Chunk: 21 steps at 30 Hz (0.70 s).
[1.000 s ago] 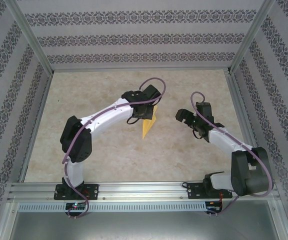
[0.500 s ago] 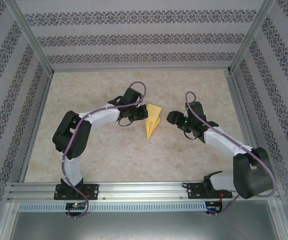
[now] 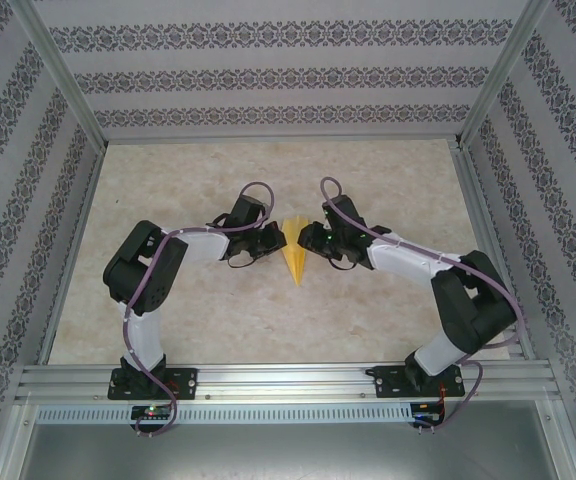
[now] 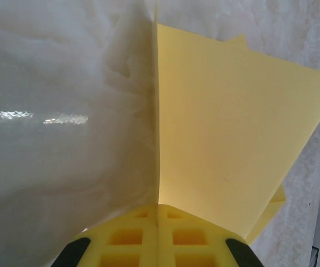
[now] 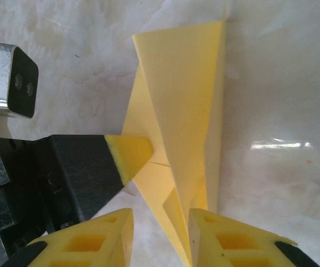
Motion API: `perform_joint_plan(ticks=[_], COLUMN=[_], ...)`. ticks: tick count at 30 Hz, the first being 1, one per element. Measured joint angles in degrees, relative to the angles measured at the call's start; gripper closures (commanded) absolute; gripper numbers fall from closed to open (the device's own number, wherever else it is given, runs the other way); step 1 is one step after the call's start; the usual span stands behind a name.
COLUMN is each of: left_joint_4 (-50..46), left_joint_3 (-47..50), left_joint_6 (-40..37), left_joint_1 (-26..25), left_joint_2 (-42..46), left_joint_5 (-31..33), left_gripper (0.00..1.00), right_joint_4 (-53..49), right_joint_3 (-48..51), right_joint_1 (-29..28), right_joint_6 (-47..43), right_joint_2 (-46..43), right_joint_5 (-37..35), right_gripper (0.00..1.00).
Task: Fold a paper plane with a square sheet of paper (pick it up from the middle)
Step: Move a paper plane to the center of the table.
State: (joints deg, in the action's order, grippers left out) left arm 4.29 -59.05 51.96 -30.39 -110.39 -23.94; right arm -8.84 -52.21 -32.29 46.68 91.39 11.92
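**Paper plane, mid-fold.** The paper plane (image 3: 296, 262) sits at the middle of the counter (image 3: 218, 310), its point toward the arm bases, with one arm on either side. My left claw (image 4: 157, 214) is pressed together on the plane, the yellow paper emerging from the seam between its pads. My right claw (image 5: 160, 218) is partly spread and straddles the folded paper. One finger (image 5: 215, 239) lies against the paper; the other stands just clear.

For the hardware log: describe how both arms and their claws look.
Both the left arm and the right arm have white links with black joints, each trailed by a looping purple cable. The left claw and right claw carry yellow fingers with square recesses and black outer corners.
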Motion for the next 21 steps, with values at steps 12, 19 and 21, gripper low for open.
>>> perform_joint_plan(ticks=[12, 19, 21], left_joint_4=[0.81, 0.83, 0.83], left_joint_3=[0.09, 0.09, 0.09], left_joint_6=[0.00, 0.00, 0.00], left_joint_1=[0.00, 0.02, 0.02], left_joint_2=[0.00, -0.35, -0.52], left_joint_5=[-0.68, -0.68, -0.68], left_gripper=[0.97, 0.97, 0.97], right_joint_4=[-3.96, -5.64, -5.81], right_joint_3=[-4.33, -4.85, -5.14], right_joint_1=[-1.09, -1.09, -1.09], right_joint_6=[-0.28, -1.40, -1.73], right_joint_2=[5.70, 7.80, 8.09], right_joint_5=[-2.45, -2.75, -2.47], right_gripper=[0.62, 0.58, 0.57])
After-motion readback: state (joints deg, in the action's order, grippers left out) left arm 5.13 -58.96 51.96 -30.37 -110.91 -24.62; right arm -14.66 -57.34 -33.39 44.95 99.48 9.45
